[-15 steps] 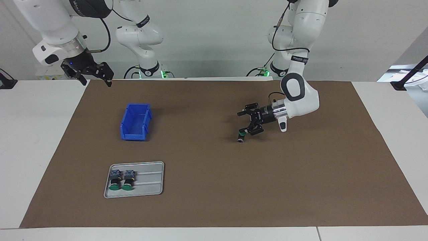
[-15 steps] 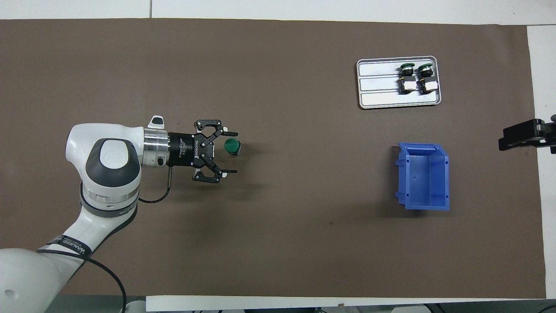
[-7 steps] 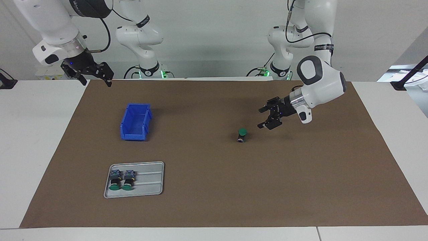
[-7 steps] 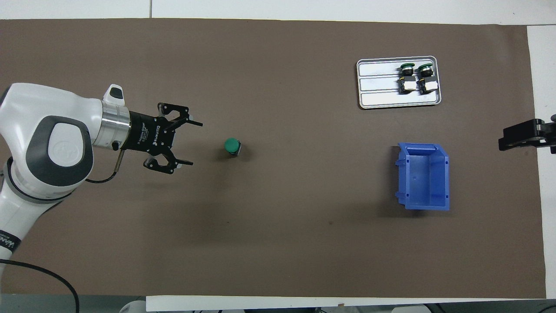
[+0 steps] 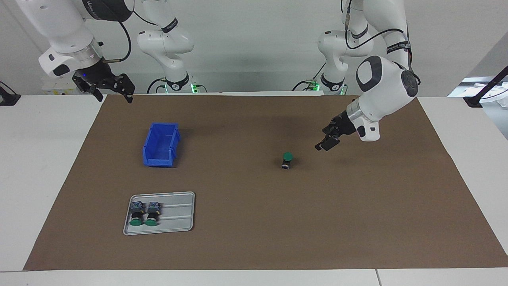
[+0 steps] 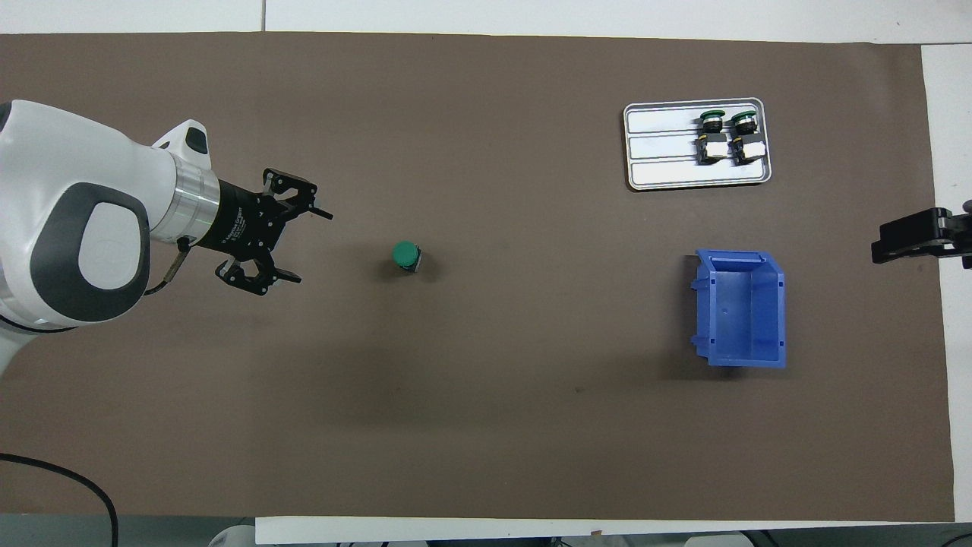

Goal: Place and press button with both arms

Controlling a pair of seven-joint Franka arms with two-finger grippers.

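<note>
A button (image 5: 287, 160) with a green cap stands upright and alone on the brown mat (image 5: 254, 238), also visible in the overhead view as the button (image 6: 406, 256). My left gripper (image 5: 323, 140) hangs open above the mat, off to the button's side toward the left arm's end, touching nothing. From above, the left gripper (image 6: 314, 248) shows its fingers spread with nothing between them. My right gripper (image 5: 114, 95) waits open in the air over the mat's edge at the right arm's end, and only the right gripper's tips (image 6: 881, 249) show from above.
A grey tray (image 5: 178, 227) holds two more green-capped buttons (image 5: 144, 214) lying on their sides, farther from the robots than a blue bin (image 5: 160, 143). In the overhead view the tray (image 6: 661, 163) and bin (image 6: 740, 308) lie toward the right arm's end.
My left gripper, open around the button a second ago, has drawn back toward the left arm's end and risen. The button stays standing where it was. The right arm has not moved.
</note>
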